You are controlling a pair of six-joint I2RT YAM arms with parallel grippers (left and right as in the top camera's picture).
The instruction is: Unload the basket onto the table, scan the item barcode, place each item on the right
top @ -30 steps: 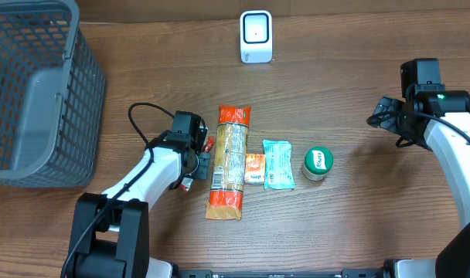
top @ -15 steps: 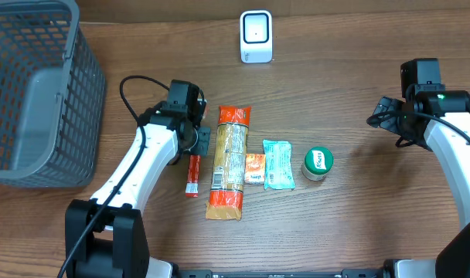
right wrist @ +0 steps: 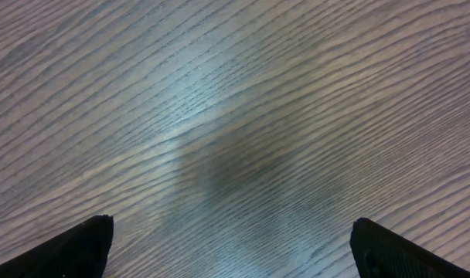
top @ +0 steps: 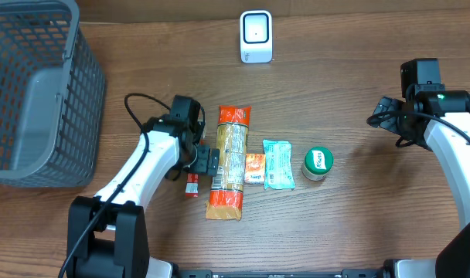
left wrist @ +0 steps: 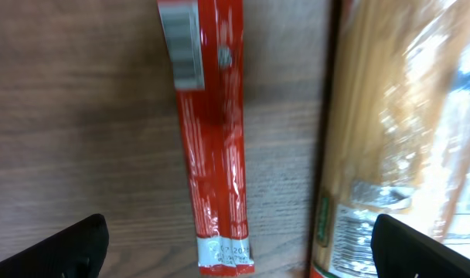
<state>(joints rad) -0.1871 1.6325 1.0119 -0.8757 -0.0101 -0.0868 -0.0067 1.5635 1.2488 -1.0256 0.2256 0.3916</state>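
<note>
Red slim foil stick packet is just lying flat on the wooden bench right beside the long clear spaghetti pack, under the left pincer, which is spread wide and pinching nothing, and the right pincer is spread wide too, over bare wood.

Overhead, light falls bright and even; the surface is sharp, with soft shadows beside the basket. At the left wrist, the red packet carries thin glare streaks, while the pasta pack is blurred and washed out. At the right wrist, a pale sheen crosses the wood around a dim patch; the right end effector shows its fingertips as dark blurs.
</note>
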